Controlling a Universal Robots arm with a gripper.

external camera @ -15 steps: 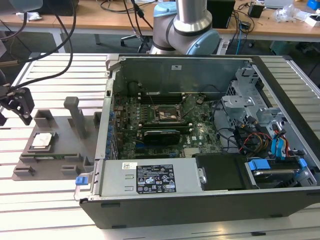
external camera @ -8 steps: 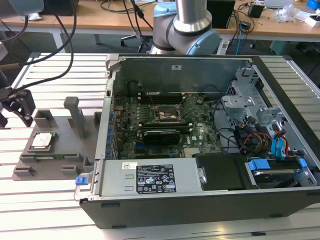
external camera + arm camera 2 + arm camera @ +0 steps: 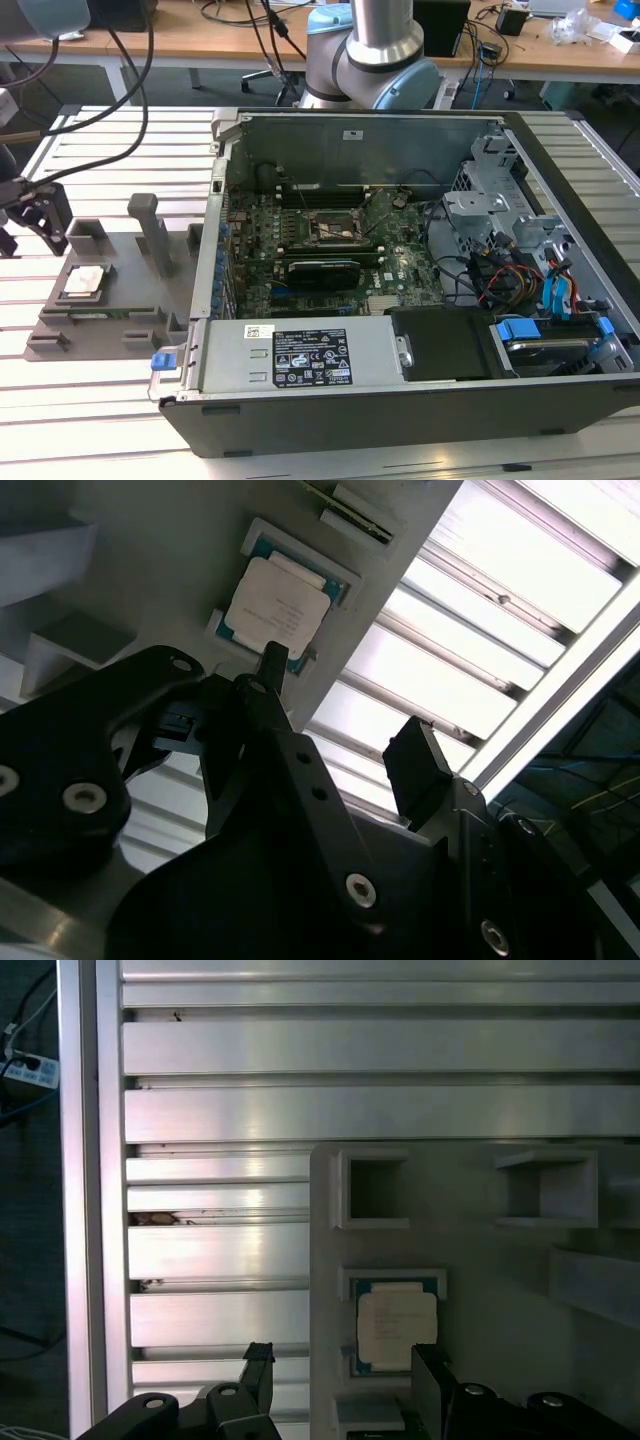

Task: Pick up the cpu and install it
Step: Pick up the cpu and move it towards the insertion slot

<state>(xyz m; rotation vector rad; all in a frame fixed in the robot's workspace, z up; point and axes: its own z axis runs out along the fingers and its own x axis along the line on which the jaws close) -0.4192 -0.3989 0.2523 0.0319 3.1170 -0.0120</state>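
Fingers point(image 3: 258, 1362) stood wide and empty, and we saw the cpu point(image 3: 397, 1328) below, off-centre toward one fingertip.

One cpu point(image 3: 83, 281), one grey fixture point(image 3: 125, 305), one computer case point(image 3: 400, 425).

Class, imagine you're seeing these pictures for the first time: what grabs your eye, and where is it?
The open computer case, motherboard exposed, dominates the exterior view's centre and right. At that view's left, the cpu lies in a grey fixture, with the open black gripper hovering near it.
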